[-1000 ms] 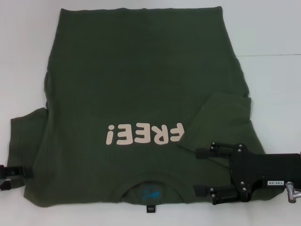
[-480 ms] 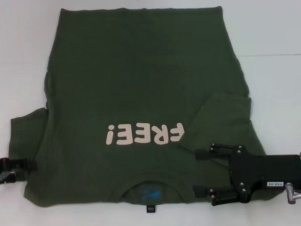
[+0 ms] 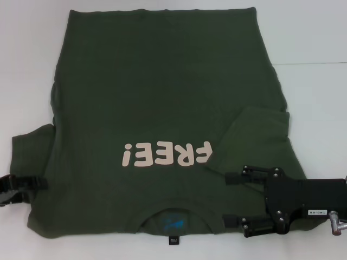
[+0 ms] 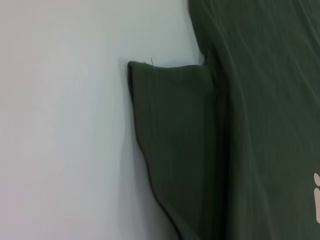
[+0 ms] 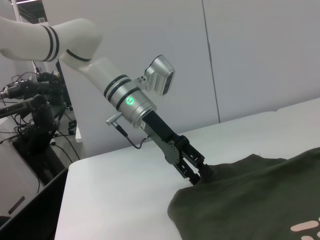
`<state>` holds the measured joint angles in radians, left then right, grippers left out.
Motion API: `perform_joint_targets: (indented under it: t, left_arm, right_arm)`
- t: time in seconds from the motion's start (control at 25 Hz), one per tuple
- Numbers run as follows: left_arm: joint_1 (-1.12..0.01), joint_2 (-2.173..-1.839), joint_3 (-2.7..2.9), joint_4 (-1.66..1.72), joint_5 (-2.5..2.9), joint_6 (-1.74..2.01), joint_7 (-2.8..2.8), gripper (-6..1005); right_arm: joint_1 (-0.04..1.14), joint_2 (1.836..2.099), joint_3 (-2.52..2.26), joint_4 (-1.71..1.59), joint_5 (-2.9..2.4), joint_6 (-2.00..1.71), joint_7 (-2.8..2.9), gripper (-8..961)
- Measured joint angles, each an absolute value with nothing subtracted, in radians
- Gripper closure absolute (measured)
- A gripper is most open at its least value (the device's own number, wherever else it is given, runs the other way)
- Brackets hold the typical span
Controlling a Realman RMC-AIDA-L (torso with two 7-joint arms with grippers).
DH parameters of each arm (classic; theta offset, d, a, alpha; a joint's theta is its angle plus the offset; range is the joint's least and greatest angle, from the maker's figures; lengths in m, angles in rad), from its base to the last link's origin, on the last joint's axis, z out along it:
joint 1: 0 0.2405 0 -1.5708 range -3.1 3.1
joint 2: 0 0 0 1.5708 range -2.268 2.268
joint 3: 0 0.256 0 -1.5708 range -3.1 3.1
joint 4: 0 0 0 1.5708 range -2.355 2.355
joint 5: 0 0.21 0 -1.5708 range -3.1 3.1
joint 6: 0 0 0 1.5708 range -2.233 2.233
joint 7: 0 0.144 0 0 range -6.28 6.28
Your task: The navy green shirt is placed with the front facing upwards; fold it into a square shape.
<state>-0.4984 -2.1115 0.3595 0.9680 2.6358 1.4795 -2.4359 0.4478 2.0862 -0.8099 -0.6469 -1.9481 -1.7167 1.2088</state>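
— So, what is the navy green shirt [image 3: 162, 108] like, and where does it lie?

— It is a soft, matte cotton T-shirt, dark olive, spread flat on the white table [image 3: 314, 32] with the front up. The cloth has only low wrinkles. Pale pink letters "FREE!" [image 3: 165, 154] cross the chest, and inside the collar [image 3: 172, 222] there is a blue print and a small black tag [image 3: 173, 239].

— Which way does it point?

— The collar is at the robot's side of the table and the hem at the far side, so the long axis runs away from the robot. The letters read upside down in the head view.

— And the edges?

— The right sleeve [image 3: 260, 130] is already folded inward onto the body, so that side makes a slanted line. The left sleeve [image 3: 32, 157] lies out flat beyond the body's side edge; in the left wrist view its hem [image 4: 165, 65] is straight and its corner rounded. Bare white table is to the left of the shirt, to its right, and beyond the hem.

— What about the grippers?

— The left gripper [image 3: 24, 184] is at the near edge of the left sleeve, low on the table. In the right wrist view its black fingers [image 5: 197, 170] are at the sleeve cloth, but I cannot tell if they pinch it. The right gripper [image 3: 233, 199] hangs over the shirt's right shoulder, beside the collar, with its two fingers wide apart and holding nothing.
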Motion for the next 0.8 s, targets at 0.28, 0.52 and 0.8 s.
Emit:
perform_joint_targets:
  t: [0.28,0.52,0.8]
  left_arm:
    - [-0.507,-2.111,0.358,0.955,2.635,1.463,-2.436,144]
    - [-0.512,-2.111,0.359,0.953,2.634,1.452,-2.442,187]
    - [-0.517,-2.114,0.359,0.936,2.638,1.433,-2.445,403]
  right_arm:
    - [0.447,2.086,-0.81,-0.647,-1.948,-1.717,1.209,24]
    - [0.445,2.086,-0.81,-0.647,-1.948,-1.718,1.211,23]
    - [0.442,2.086,-0.81,-0.647,-1.948,-1.721,1.212,23]
